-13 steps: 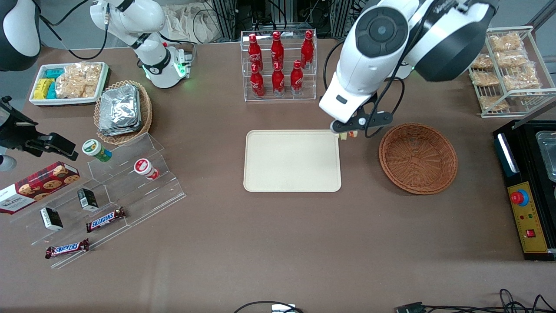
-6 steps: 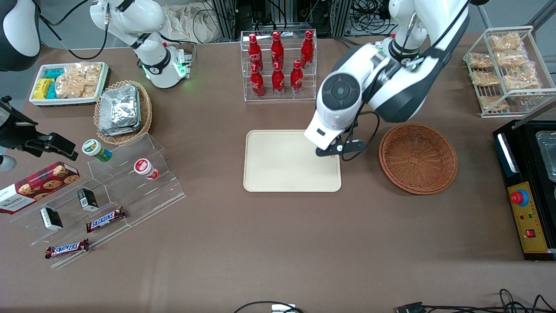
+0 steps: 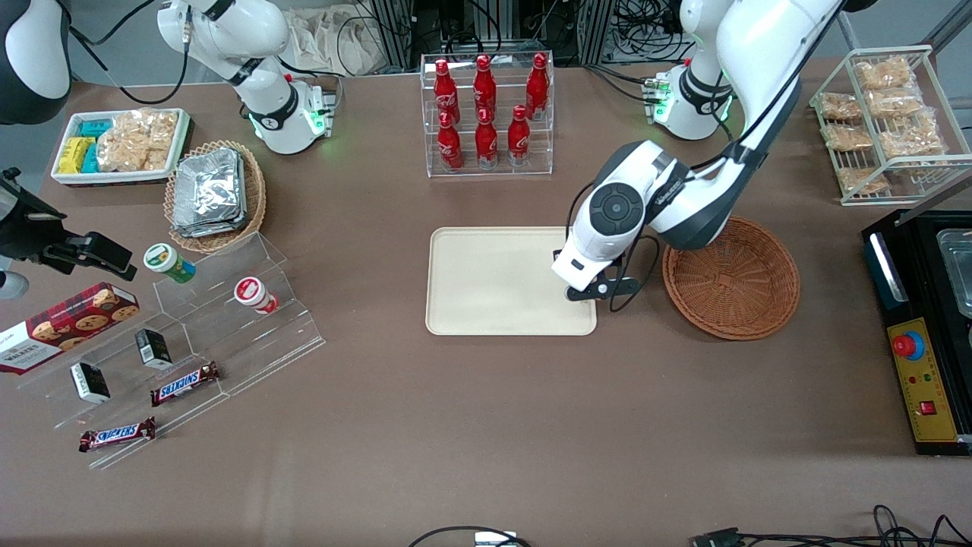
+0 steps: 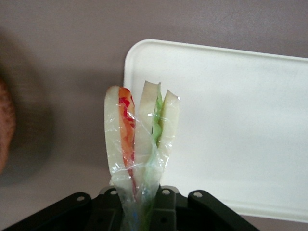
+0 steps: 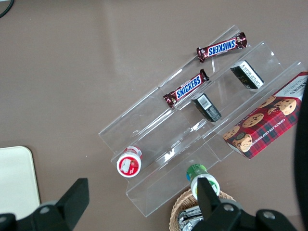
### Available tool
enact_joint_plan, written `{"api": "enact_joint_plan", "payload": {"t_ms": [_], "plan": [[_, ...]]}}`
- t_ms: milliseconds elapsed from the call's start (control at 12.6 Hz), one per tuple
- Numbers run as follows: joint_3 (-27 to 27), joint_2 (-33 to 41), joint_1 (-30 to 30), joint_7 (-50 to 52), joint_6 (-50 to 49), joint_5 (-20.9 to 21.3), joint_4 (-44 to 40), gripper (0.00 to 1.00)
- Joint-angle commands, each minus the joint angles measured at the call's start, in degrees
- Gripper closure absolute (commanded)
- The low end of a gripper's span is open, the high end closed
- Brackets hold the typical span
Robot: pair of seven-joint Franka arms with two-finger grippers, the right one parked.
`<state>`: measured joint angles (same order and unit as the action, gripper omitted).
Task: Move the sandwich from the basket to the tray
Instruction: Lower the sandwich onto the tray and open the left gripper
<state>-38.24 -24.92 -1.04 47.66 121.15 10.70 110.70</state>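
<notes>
The gripper [image 3: 583, 295] clamped the sandwich [image 4: 139, 144] over the tray's [image 3: 486, 304] edge, the basket [image 3: 731, 276] just beside it.

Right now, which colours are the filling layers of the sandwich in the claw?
Red-orange and green between pale bread, clearest in the left wrist view: sandwich, claw.

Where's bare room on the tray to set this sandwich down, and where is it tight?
The whole tray is bare, widest toward the bottle rack. The gripper, jaws shut on the sandwich, hangs over the tray's edge beside the basket; that corner, under the arm, is the tight spot.
</notes>
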Motion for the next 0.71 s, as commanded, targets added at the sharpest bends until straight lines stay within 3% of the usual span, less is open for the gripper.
{"api": "enact_joint_plan", "payload": {"t_ms": [0,238,397,476,556,635], "plan": [[0.0,-2.4,-0.28,-0.37,8.46,1.08,4.08,1.0],[0.0,-6.36,-0.01,-0.37,11.82,7.74,3.91,1.0],[0.0,-7.95,-0.01,-0.37,13.31,9.25,3.99,0.98],[0.0,-8.39,-0.01,-0.11,13.41,9.25,3.73,0.69],[0.09,-8.74,-0.01,-0.02,13.41,9.25,3.64,0.15],[0.09,-8.74,-0.1,-0.11,13.41,9.25,3.73,0.0]]}}
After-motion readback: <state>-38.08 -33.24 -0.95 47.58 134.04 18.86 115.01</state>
